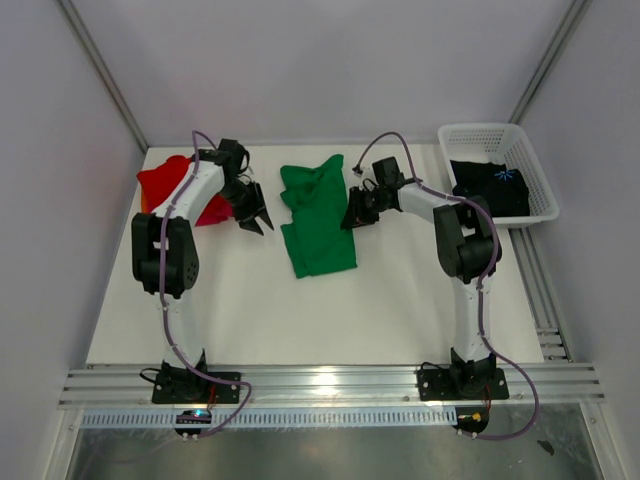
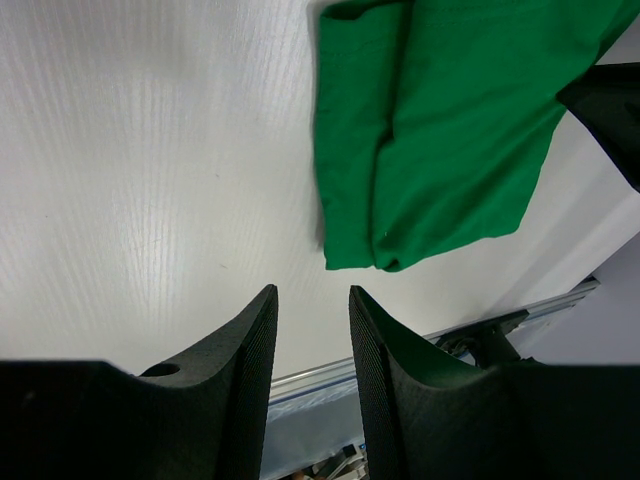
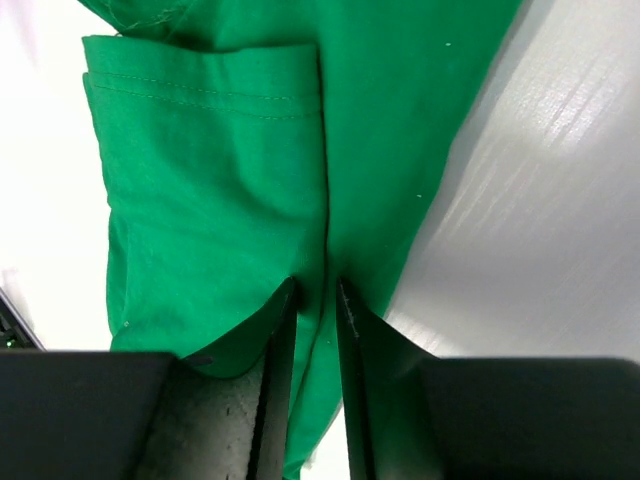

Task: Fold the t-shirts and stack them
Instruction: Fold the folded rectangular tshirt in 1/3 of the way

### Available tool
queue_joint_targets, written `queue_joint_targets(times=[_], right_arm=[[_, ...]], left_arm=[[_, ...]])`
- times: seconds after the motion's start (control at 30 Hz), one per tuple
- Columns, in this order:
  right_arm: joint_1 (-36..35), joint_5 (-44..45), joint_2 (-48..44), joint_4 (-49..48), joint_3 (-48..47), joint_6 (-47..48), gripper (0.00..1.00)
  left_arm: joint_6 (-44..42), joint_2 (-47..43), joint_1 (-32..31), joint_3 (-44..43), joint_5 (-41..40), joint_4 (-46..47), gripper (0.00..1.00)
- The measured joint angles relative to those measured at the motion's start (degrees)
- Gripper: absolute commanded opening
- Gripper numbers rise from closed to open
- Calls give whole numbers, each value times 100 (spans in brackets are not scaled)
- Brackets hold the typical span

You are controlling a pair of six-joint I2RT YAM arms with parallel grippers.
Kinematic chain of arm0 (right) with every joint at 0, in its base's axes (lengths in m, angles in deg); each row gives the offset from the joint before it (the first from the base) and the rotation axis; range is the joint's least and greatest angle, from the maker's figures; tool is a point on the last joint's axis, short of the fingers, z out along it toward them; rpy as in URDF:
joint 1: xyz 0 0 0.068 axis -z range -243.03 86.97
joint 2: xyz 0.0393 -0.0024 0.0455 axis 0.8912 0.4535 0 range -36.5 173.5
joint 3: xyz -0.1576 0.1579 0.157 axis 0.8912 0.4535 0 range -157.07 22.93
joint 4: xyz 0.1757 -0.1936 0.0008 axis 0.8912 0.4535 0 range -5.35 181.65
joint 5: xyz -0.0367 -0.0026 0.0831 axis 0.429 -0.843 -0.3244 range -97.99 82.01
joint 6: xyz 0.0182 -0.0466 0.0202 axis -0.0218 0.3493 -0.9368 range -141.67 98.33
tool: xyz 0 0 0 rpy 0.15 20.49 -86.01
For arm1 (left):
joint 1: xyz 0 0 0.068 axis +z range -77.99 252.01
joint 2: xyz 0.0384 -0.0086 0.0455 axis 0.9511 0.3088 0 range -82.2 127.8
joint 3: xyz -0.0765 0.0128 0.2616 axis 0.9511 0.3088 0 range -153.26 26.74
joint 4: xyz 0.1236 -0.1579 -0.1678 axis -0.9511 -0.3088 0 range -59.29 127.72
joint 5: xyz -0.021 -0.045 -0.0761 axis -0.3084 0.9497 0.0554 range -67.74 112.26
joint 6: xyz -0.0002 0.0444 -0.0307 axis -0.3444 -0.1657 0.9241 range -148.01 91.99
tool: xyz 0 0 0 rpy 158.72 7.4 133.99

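Narrowed right gripper (image 3: 312,290) closing on edge of green t-shirt (image 3: 210,180), left gripper (image 2: 312,295) part-open and empty, black t-shirt (image 1: 490,190) inside white basket (image 1: 478,140)

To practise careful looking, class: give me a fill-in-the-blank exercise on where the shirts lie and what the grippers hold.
1. The black shirt lies inside the white ____.
2. The red shirt lies on the robot's ____ side.
3. The right gripper is closing on the green shirt; the left gripper holds ____.
Missing words: basket; left; nothing.
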State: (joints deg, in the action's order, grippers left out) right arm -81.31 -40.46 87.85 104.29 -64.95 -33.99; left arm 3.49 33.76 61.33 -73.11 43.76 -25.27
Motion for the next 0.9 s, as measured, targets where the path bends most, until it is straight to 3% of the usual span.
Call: queue_joint_targets(times=[0.4, 0.9], right_arm=[[48, -240, 142, -68, -9, -2, 10], [127, -326, 164, -317, 39, -103, 4]], left_arm=[[0, 0, 83, 2, 0, 2, 37], [2, 210, 96, 533, 28, 267, 37]])
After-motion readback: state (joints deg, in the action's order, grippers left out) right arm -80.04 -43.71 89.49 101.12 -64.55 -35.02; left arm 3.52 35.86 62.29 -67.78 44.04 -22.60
